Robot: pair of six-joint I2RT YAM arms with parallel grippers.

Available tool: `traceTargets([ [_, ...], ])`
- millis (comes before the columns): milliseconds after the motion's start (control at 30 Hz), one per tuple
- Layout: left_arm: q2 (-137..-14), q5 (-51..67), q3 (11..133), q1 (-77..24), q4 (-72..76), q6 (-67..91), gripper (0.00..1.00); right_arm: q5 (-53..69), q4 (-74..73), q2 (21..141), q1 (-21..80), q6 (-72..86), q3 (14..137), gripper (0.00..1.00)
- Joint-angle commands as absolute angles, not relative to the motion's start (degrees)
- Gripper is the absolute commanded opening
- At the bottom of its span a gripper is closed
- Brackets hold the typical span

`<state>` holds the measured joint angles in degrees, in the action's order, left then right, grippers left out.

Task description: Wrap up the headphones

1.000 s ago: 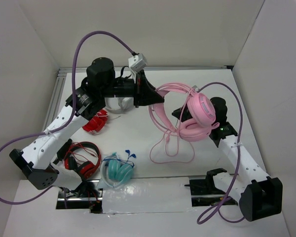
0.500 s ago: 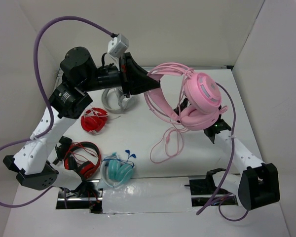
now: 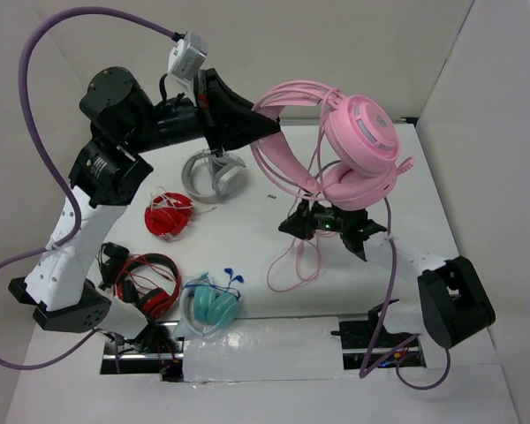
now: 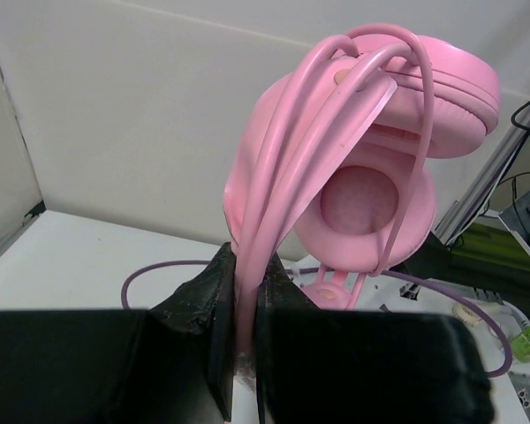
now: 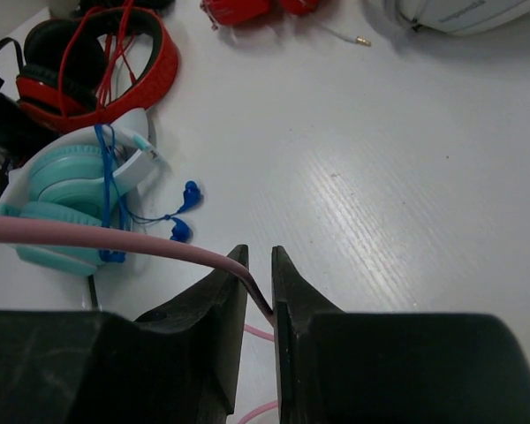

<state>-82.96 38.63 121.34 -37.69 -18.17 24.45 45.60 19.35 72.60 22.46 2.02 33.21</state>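
The pale-pink headphones (image 3: 364, 134) hang in the air over the back of the table, their cable looped over the headband. My left gripper (image 3: 274, 131) is shut on the pink headband (image 4: 283, 168), with the earcups (image 4: 362, 199) dangling beyond my fingertips. The thin pink cable (image 3: 306, 263) drops from the earcups to a loose loop on the table. My right gripper (image 3: 323, 223) sits low under the earcups. In the right wrist view the cable (image 5: 88, 237) passes over the left finger and into the narrow gap of my right gripper (image 5: 260, 254), not yet pinched there.
Red-and-black headphones (image 3: 147, 283) and smaller teal headphones (image 3: 210, 306) with blue earbuds (image 5: 185, 199) lie at the front left. A red earphone bundle (image 3: 168, 215) and a grey-white headset (image 3: 214, 173) lie behind them. White walls stand on three sides.
The left arm has raised the headphones higher and swung back to the left. The right gripper has dropped from beside the earcups to the cable near the table.
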Motion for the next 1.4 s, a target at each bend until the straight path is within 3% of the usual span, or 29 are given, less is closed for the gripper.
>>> traceTargets([
  [0, -80.8, 36.6, 125.2, -37.5, -11.8, 26.7, 0.00, 43.7, 24.1, 76.4, 24.5, 2.5, 33.9, 0.23],
  [333, -77.6, 29.8, 124.5, -37.4, -12.9, 24.6, 0.00, 39.6, 26.5, 82.5, 31.5, 3.2, 32.3, 0.22],
  [433, -77.3, 27.4, 124.3, -37.4, -12.7, 23.2, 0.00, 39.7, 27.2, 82.4, 33.0, 4.2, 30.2, 0.00],
  [500, -77.4, 24.5, 123.9, -37.4, -13.4, 22.2, 0.00, 38.9, 25.2, 79.5, 35.4, 4.2, 28.6, 0.00],
  [700, -79.7, 8.9, 118.8, -37.3, -11.7, 20.1, 0.00, 18.0, 11.1, 62.5, 47.5, 7.0, 25.8, 0.00],
  [933, -86.8, 3.3, 114.5, -32.3, -14.2, 20.9, 0.00, -5.9, -14.6, 41.8, 55.8, 14.1, 30.6, 0.00],
  [1133, -95.4, -7.8, 116.6, -31.1, -19.3, 21.0, 0.00, -8.6, -28.4, 39.5, 58.7, 14.6, 41.4, 0.00],
  [1367, -101.2, -21.3, 110.5, -32.0, -18.0, 17.5, 0.00, -26.9, -41.7, 43.2, 60.8, 15.6, 55.2, 0.00],
])
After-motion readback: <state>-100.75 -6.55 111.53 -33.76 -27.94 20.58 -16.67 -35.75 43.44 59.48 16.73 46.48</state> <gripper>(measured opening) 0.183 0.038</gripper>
